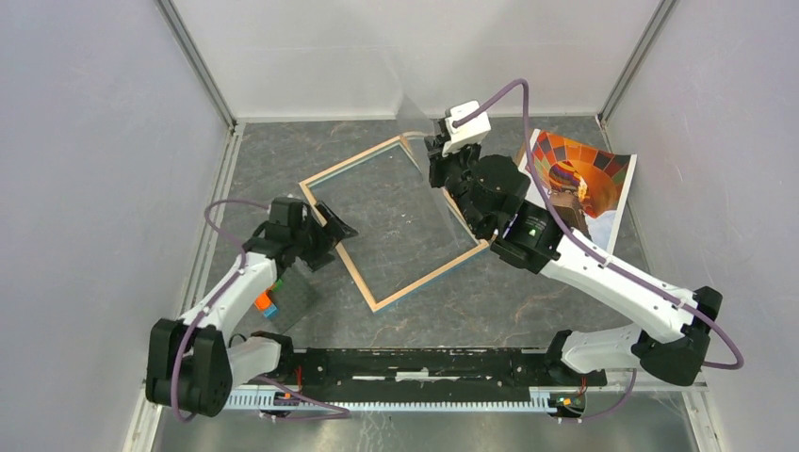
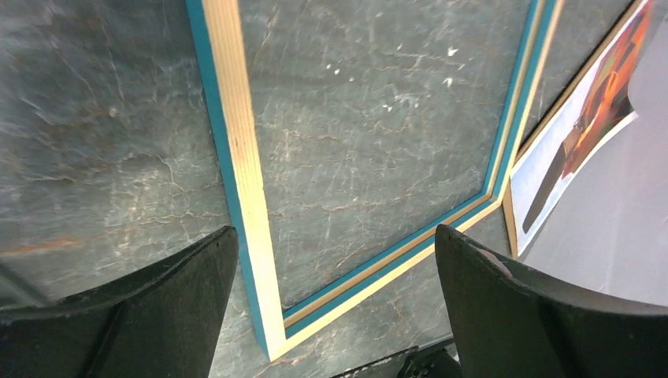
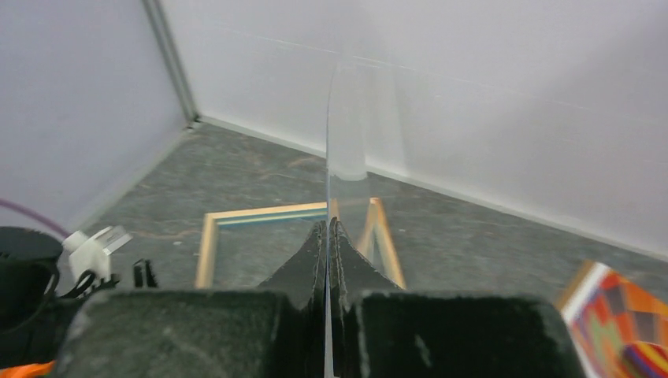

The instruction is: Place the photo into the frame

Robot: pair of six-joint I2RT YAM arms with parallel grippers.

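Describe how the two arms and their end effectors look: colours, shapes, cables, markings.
Both arms have white links with black joints and bases. The left arm and right arm each trail a purple cable. A small green light glows on the right arm. The left end effector and right end effector have black, tapered fingers; a white camera sits by the right one.

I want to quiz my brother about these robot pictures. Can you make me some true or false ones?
1. The right hand is pinching a clear sheet. True.
2. The left hand is squeezed shut. False: it is wide open, above a corner of the frame.
3. The balloon photo sits inside the frame. False: it lies outside the frame, off to the right.
4. The frame lies flat with its light wood side up. True.
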